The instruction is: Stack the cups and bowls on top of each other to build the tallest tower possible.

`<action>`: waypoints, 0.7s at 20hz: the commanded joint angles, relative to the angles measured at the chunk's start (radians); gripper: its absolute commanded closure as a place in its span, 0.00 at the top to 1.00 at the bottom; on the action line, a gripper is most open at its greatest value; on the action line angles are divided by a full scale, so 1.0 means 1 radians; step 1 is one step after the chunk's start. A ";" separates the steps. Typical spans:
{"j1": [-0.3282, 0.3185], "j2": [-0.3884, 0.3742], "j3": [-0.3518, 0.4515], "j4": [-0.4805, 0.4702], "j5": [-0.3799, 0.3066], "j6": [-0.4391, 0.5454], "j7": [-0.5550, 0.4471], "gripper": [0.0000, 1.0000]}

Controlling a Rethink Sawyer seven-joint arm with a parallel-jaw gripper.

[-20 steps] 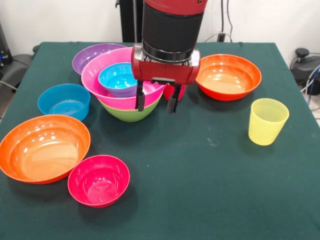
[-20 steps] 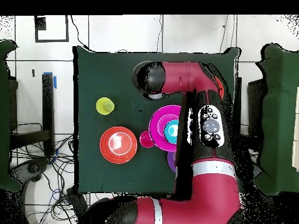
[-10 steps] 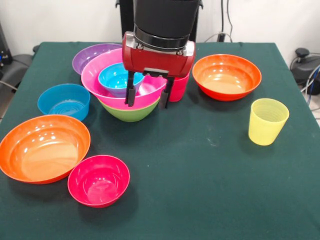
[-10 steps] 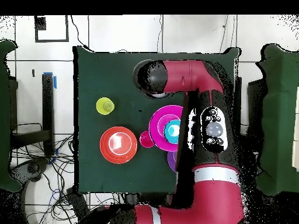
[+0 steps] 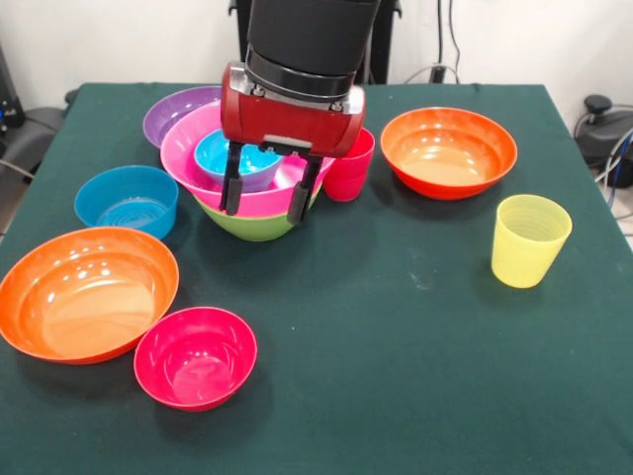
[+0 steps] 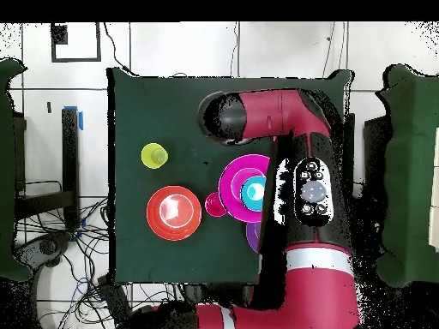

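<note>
The tower stands at the back left in the front view: a green bowl [image 5: 259, 228] at the bottom, the big pink bowl [image 5: 183, 148] in it, and a small blue bowl [image 5: 220, 154] inside that. My gripper [image 5: 264, 211] hangs open just in front of the tower's front rim and holds nothing. The red cup [image 5: 348, 170] stands upright right of the tower, and the yellow cup [image 5: 530, 239] stands alone at the right. From overhead the pink bowl [image 6: 233, 182], the red cup [image 6: 214, 204] and the yellow cup [image 6: 154, 156] show beside the arm.
A purple bowl [image 5: 176, 111] sits behind the tower and an orange bowl [image 5: 450, 150] at the back right. At the left are a blue bowl [image 5: 127, 201], a wide orange bowl [image 5: 87, 293] and a small red-pink bowl [image 5: 195, 356].
My gripper has moved left in the front view, from in front of the red cup to in front of the tower, staying open. The red cup now shows for the most part.
</note>
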 commanded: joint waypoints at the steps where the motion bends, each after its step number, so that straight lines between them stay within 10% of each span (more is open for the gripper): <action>1: 0.005 0.067 0.039 0.049 -0.110 -0.113 -0.102 1.00; 14: 0.000 0.068 0.038 0.067 -0.135 -0.158 -0.096 1.00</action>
